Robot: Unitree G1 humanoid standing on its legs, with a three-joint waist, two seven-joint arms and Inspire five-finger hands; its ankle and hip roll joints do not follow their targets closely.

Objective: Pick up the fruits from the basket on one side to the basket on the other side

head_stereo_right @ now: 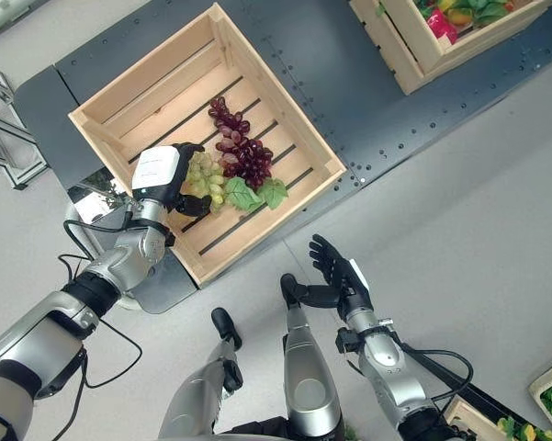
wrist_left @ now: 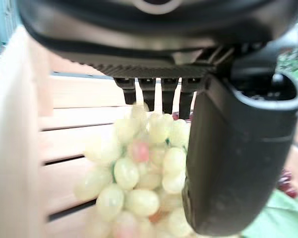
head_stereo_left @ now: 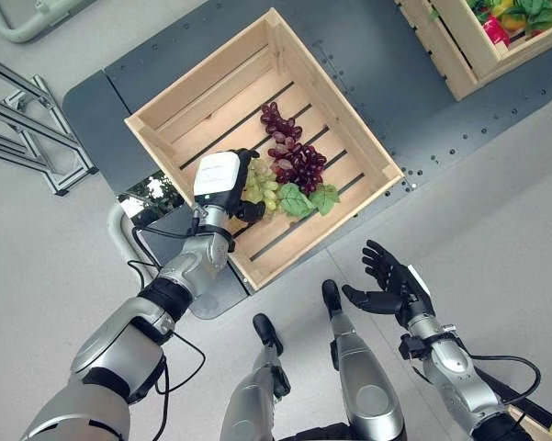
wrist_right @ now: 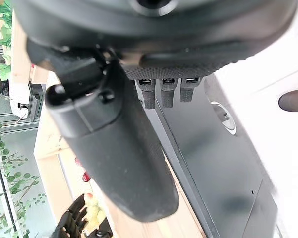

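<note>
Left eye view: green grapes [head_stereo_left: 262, 188] are beside the open left hand [head_stereo_left: 222, 184] inside the near wooden crate [head_stereo_left: 165, 118], beside purple grapes [head_stereo_left: 294, 156]. Right hand [head_stereo_left: 390, 287] is held open, well apart.

Silver-grey arms with black bands at joints; left hand [head_stereo_left: 222, 184] dark with white back plate; right hand [head_stereo_left: 392, 287] dark, white cover along its side

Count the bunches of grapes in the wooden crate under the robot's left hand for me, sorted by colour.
Green grape bunches: 1, with the left hand open beside it.
Dark red grape bunches: 1, lying on the crate slats.
Total: 2 bunches.
</note>
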